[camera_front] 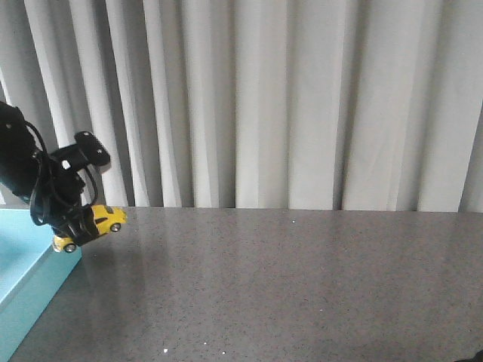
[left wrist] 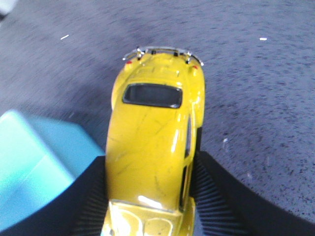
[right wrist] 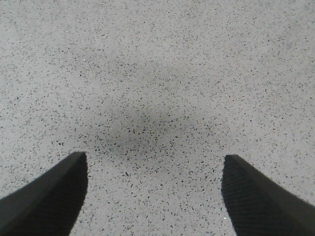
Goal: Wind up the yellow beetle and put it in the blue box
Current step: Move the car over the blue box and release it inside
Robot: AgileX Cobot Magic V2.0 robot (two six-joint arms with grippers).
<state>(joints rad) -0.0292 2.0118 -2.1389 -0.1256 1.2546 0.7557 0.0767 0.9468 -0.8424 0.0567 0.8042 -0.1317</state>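
- The surface [camera_front: 287,279], grey and speckled, is filling most of the lower part of the front view and lying bare across the middle and right, so there is plenty of open room there.
- The blue box [camera_front: 23,264] is showing only as a corner at the lower left of the front view, its near wall meeting the surface.
- The left gripper [camera_front: 79,226] is hanging at the left edge, just beside the box's right rim, its fingers [left wrist: 88,196] clamping the sides of the yellow beetle [camera_front: 94,224] (tilted, clear of the surface).
- The right gripper [right wrist: 155,196] is hovering with fingers wide apart, holding nothing.
- Storing looks close but not yet done; whether the winding is finished cannot be told.
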